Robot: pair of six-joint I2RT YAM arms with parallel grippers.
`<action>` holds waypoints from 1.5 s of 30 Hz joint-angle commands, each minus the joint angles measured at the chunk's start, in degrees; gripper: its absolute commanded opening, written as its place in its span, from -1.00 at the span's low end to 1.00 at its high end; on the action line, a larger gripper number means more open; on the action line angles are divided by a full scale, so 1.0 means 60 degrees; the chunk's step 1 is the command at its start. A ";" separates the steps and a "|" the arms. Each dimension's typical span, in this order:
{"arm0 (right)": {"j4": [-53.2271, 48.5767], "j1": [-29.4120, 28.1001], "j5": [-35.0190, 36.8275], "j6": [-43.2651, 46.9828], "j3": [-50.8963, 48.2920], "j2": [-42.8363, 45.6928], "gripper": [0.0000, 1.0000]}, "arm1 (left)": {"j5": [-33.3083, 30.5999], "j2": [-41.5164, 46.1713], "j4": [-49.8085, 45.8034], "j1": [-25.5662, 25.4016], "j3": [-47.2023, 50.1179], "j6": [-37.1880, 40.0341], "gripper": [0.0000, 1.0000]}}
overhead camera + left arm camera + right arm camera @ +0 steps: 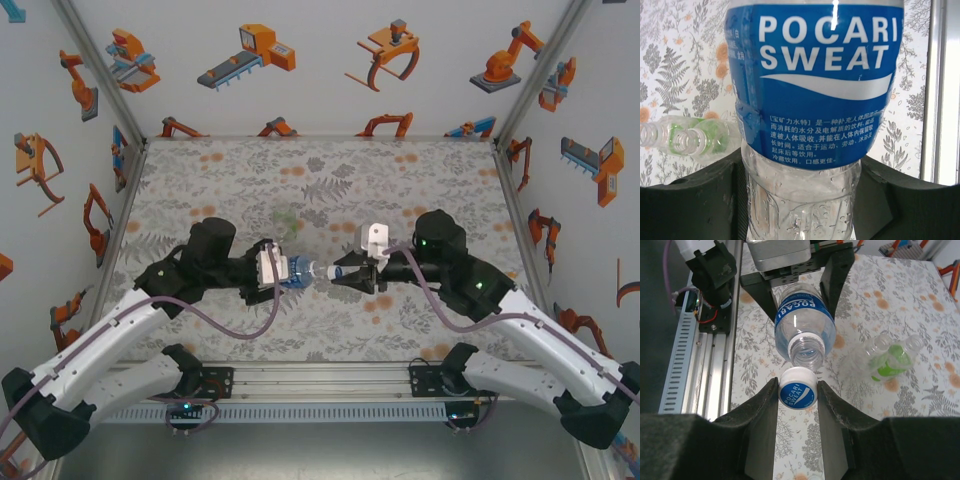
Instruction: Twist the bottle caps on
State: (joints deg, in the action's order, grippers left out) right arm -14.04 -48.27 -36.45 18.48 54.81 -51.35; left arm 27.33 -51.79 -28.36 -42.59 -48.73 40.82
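My left gripper [283,270] is shut on the clear lower body of the blue-label bottle [810,100], holding it tilted mouth-end up above the table with its mouth pointing right. My right gripper [798,390] is shut on a white bottle cap [798,392] with a blue printed top. The cap faces the bottle's open mouth [807,351] and sits right at it; whether they touch I cannot tell. In the top view the cap [322,270] lies between the two grippers. A green-tinted bottle [890,362] and a colourless bottle [875,347] lie together on the table beyond.
The aluminium rail [320,380] with both arm bases runs along the near edge. Printed walls close off the left, back and right. The patterned table [330,170] stretches behind the grippers, and the lying green bottle [288,218] shows faintly there.
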 commanded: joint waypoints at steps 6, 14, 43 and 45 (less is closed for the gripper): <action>0.0266 -0.0490 0.0345 0.0672 0.0350 -0.0259 -0.93 | 0.1007 0.0267 -0.0195 -0.0051 -0.0070 0.0376 -1.00; 0.0485 -0.0590 0.0949 0.0685 0.0350 -0.0145 -1.00 | 0.1058 0.0313 -0.0206 -0.0050 0.0006 0.0492 -1.00; 0.0389 -0.1129 0.0143 0.1036 0.1240 -0.0745 -1.00 | 0.0806 0.0229 -0.0347 -0.0050 -0.0007 0.0605 -1.00; -0.0083 -0.1181 0.0227 0.1311 0.1473 -0.0891 -1.00 | 0.0799 0.0196 -0.0438 -0.0051 -0.0036 0.0642 -1.00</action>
State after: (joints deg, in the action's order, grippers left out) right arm -13.93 -54.54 -34.28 23.22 60.12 -55.68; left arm 30.87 -50.43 -29.50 -42.72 -48.73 42.81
